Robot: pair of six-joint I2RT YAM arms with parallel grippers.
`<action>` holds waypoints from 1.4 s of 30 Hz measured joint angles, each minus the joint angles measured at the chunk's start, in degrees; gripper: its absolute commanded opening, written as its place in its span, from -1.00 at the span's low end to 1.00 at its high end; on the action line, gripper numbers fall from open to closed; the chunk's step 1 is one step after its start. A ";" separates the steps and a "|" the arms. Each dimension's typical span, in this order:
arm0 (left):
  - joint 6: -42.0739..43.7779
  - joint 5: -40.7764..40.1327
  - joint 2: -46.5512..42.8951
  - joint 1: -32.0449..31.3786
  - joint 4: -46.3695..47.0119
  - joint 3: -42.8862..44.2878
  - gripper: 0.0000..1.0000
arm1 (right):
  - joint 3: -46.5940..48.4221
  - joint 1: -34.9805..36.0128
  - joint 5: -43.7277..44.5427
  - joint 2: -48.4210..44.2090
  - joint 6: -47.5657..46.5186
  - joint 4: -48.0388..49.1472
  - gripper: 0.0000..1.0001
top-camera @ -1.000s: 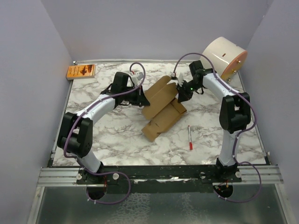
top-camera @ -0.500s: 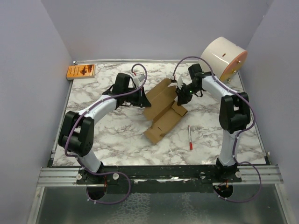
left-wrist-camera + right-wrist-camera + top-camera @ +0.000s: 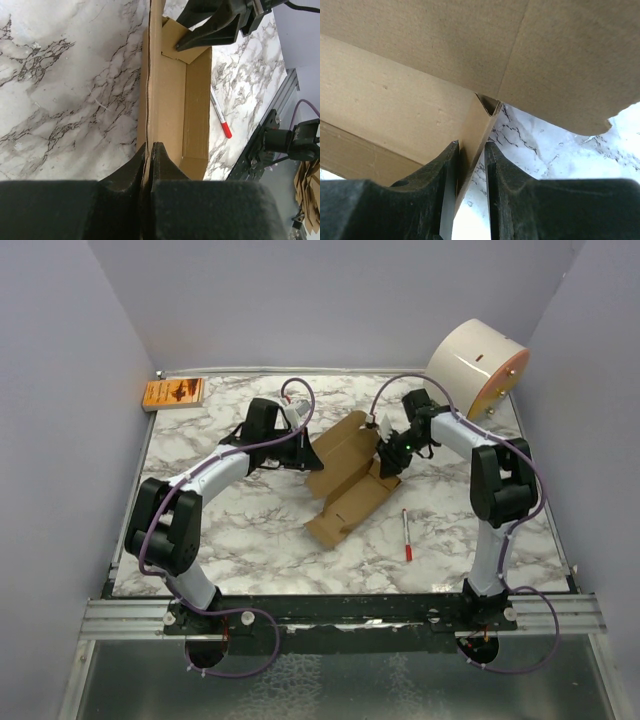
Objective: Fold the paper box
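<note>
Both arms bent inward, left tool (image 3: pixel 150 147) clamped tight, right tool (image 3: pixel 471 150) with jaws slightly parted

Brown paper box (image 3: pixel 345 478), partly folded
It lay diagonally at the middle of the marble table (image 3: pixel 230 530): plain unprinted cardboard creased into an open-topped trough, its long walls raised.
</note>
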 measured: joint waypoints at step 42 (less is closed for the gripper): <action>11.69 -6.08 -3.02 -7.48 4.85 -0.90 -1.00 | -22.77 2.67 19.19 -14.71 3.02 28.61 -0.67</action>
